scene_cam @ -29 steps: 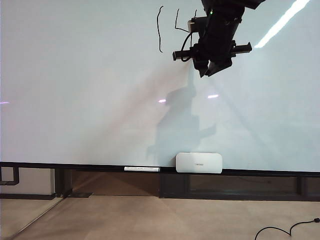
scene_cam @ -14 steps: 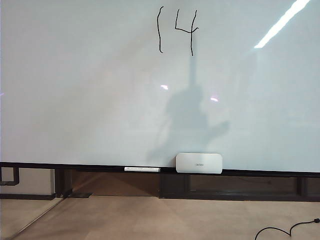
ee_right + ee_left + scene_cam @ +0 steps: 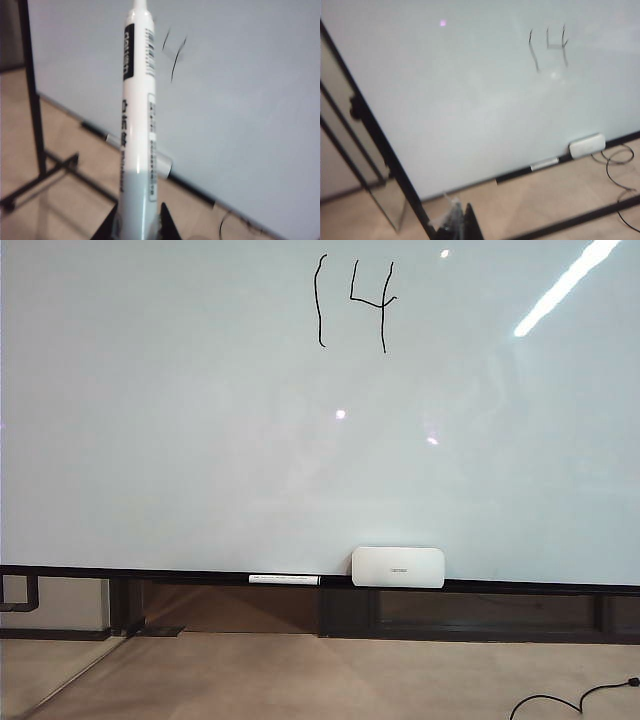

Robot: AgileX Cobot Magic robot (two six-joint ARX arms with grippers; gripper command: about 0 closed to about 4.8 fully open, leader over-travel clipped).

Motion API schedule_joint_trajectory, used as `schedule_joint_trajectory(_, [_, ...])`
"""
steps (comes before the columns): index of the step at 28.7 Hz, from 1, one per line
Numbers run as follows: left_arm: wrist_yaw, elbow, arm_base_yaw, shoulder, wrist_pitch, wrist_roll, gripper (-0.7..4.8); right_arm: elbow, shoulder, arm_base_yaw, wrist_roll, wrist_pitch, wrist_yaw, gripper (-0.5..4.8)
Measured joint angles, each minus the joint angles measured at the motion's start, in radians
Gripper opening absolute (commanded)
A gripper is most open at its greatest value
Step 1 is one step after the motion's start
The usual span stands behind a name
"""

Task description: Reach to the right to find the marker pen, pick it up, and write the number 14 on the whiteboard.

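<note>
1. Board (image 3: 200, 440): glossy white, filling most of the exterior view, dark lower rail. The 14 (image 3: 352, 302) stands written in thin black strokes at the upper middle, both digits complete and legible. Judged: the writing step is done.
2. Marker (image 3: 137, 120): in the right wrist view it stands out from the right gripper (image 3: 136, 222) toward the board, well apart from the surface. The visible barrel is white with dark lettering; the tip runs out of frame.
3. Right gripper: jaws drawn in close on the lower barrel and gripping it. Neither arm appears in the exterior view.
4. Left gripper (image 3: 459, 225): only a dark edge shows in its own wrist view, well back from the board. The jaws are shut together; nothing is seen held.
5. Rail items: a white pen (image 3: 284, 579) lies along the rail, with a white box (image 3: 398, 566) just to its right. Neither is touched.
6. Handling, judged: the marker is light, rigid and smooth-barrelled, liable to slip or pivot under tip pressure. Grip mid to lower barrel, square across it, clear of the tip.
</note>
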Motion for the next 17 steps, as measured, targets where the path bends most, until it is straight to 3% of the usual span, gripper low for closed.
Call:
schedule_joint_trajectory(6, [0.191, -0.077, 0.189, -0.059, -0.011, -0.135, -0.06, -0.004, -0.105, -0.074, 0.088, -0.125, -0.019, -0.02])
schedule_joint_trajectory(12, [0.261, -0.152, 0.307, -0.145, 0.015, -0.228, -0.06, 0.001, -0.169, -0.213, 0.103, -0.171, -0.114, -0.02])
schedule_joint_trajectory(17, [0.39, -0.241, 0.419, -0.138, 0.112, -0.322, -0.06, -0.042, -0.183, -0.32, 0.118, -0.184, -0.18, -0.02])
